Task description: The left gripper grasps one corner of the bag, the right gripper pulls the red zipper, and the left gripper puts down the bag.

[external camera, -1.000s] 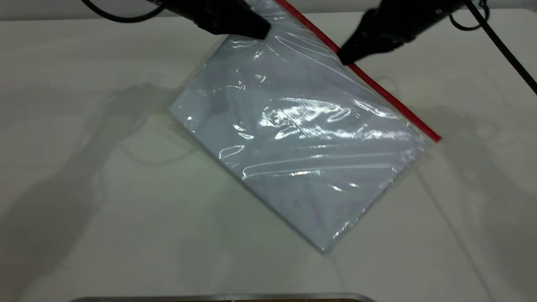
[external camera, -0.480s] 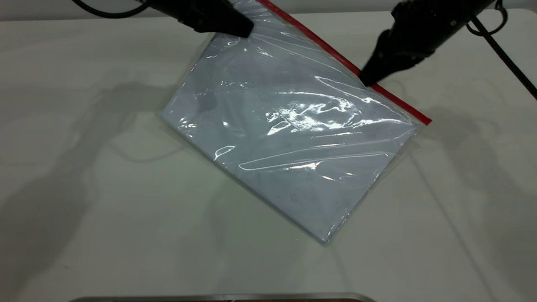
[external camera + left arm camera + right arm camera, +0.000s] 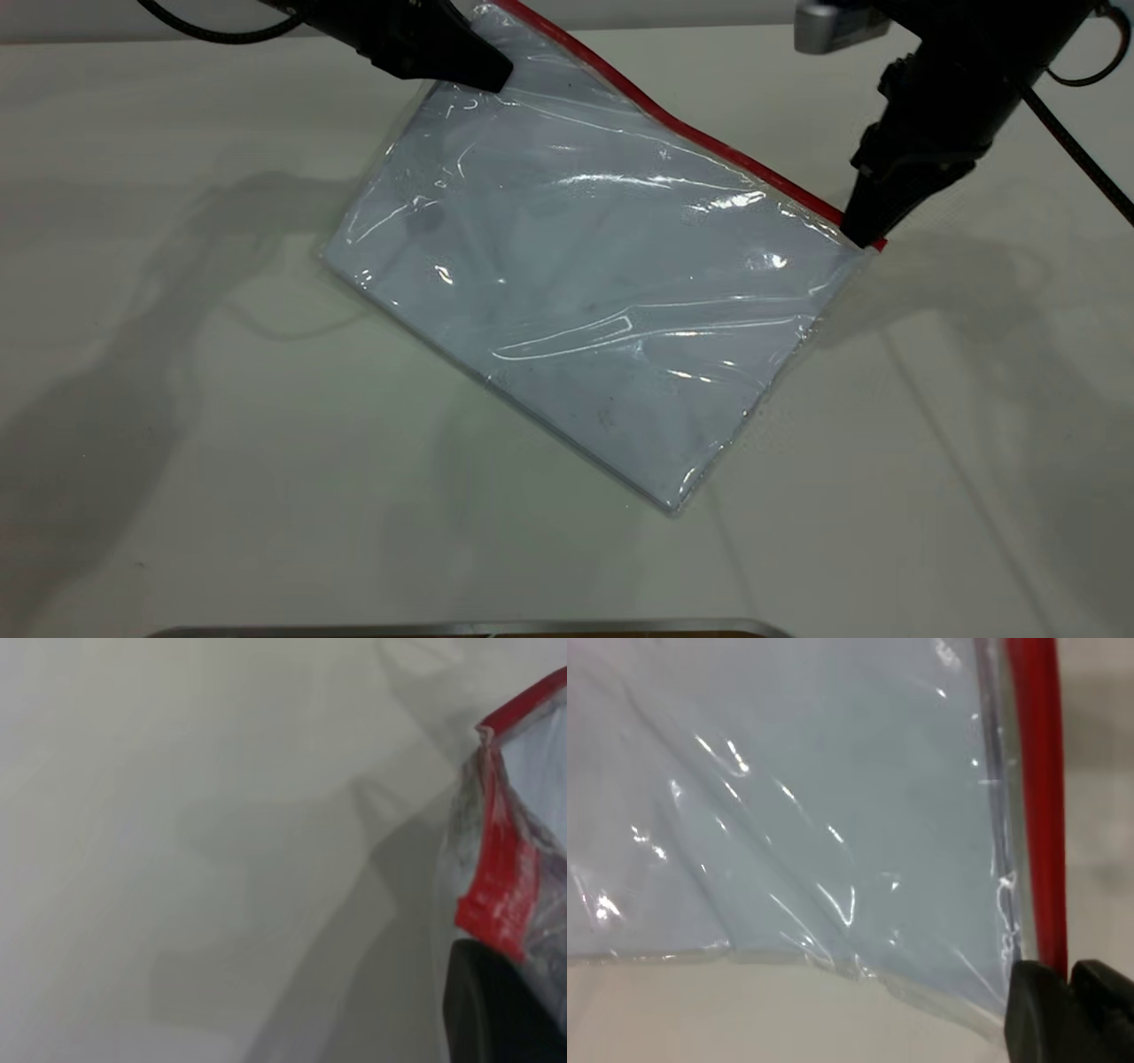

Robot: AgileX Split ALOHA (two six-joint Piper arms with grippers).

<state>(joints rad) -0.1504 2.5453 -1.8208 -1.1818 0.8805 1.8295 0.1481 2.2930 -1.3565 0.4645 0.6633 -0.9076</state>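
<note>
- Lying slanted on the white table [image 3: 177, 461], the bag [image 3: 585, 301] runs its long way from the far left down to the near right in the exterior view.
- Its red zipper [image 3: 673, 124] follows the far long edge, from the top middle of that view down toward the right side.
- White paper sheets [image 3: 567, 354] lie flat inside the clear plastic and fill most of it.
- The corner of the bag [image 3: 483, 18] at the far end of the red strip is lifted off the table, while the near corner rests on it.
- The left gripper [image 3: 478, 75] is closed tight on the plastic at that lifted corner; its wrist view shows the crumpled red strip right by a black finger [image 3: 496, 1010].
- The right gripper [image 3: 864, 235] points down at the other end of the red strip, with its tips pinched shut on the zipper there.
</note>
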